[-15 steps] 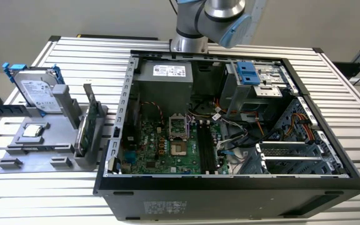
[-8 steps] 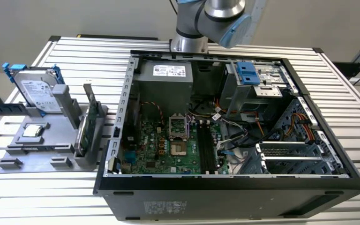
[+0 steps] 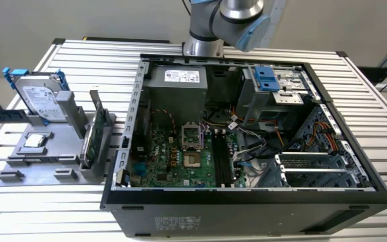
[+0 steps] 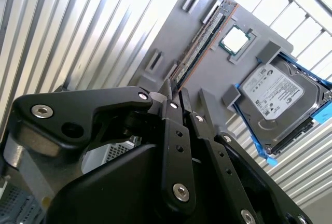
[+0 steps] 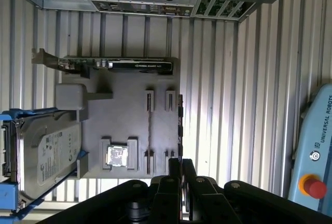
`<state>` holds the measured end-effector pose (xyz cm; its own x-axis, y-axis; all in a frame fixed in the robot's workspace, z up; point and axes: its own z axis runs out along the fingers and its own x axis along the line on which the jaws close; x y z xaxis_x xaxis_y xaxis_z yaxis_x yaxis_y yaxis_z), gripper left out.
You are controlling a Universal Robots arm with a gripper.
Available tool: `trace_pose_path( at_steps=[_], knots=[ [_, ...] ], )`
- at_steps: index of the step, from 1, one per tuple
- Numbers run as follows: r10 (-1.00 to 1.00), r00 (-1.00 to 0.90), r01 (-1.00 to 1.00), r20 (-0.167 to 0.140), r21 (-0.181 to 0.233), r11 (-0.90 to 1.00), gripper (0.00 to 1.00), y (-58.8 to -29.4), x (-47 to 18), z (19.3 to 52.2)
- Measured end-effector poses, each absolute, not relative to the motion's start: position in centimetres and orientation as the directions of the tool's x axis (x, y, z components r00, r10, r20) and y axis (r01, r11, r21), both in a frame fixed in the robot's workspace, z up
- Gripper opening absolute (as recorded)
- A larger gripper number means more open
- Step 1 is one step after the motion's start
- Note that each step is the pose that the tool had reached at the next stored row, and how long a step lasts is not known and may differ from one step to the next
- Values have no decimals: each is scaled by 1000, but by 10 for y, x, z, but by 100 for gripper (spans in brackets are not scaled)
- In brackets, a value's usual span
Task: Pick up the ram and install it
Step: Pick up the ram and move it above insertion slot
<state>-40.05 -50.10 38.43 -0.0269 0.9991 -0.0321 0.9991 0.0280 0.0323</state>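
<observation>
Jaws closed on a ram stick. Gripper (image 5: pixel 181 163) holding ram in both wrist views. Another ram stands on edge in grey holder (image 5: pixel 129 110), near processor chip (image 5: pixel 117 156). Exterior view: holder far left, open computer case (image 3: pixel 247 206) centre, arm (image 3: pixel 237 20) upper centre.

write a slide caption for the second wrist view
Claw gripping one end of the ram, held above the gray tray with a processor chip and hard drive

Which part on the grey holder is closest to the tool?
The other ram, the long thin stick on edge, beside the one the tool holds; the square chip and the hard drive lie farther off.
</observation>
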Motion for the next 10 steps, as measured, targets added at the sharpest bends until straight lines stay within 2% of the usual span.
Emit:
trace_pose_path(
  at_steps=[10],
  knots=[
    [999,-27,999,-32,32,28,0,-501,-401,391]
  ],
)
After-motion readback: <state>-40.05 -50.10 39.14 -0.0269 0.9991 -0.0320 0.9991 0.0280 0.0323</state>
